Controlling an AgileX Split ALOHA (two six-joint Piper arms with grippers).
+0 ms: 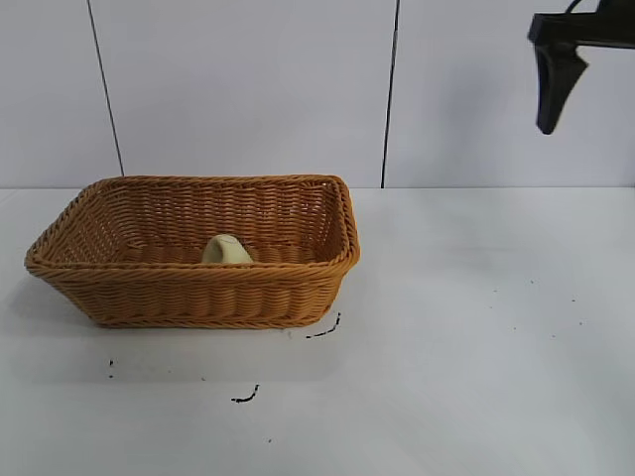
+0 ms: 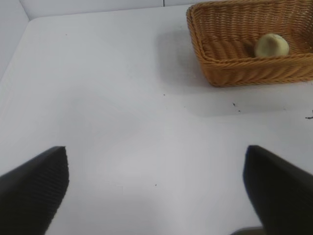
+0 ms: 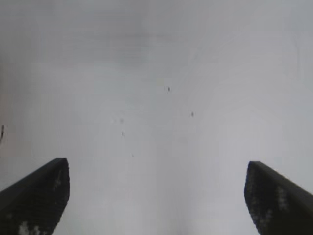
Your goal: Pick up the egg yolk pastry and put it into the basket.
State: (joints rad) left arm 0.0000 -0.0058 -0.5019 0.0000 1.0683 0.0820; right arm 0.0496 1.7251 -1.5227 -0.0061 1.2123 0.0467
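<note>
With the pastry (image 1: 227, 250) lying tilted inside the basket (image 1: 198, 293) at the frame's left, both released tools, right (image 1: 552, 94) upper right and left (image 2: 156, 188), are empty, the right one still moving; placing looks finished.

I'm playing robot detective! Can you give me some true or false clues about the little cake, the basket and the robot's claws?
1. The egg yolk pastry sits inside the basket. True.
2. The right gripper is squeezing the pastry. False: it is open and empty, up high at the right of the exterior view.
3. The left gripper is open over bare table. True.
4. The basket has tipped over. False: it stands upright on the table.
5. Small dark marks dot the table in front of the basket. True.
</note>
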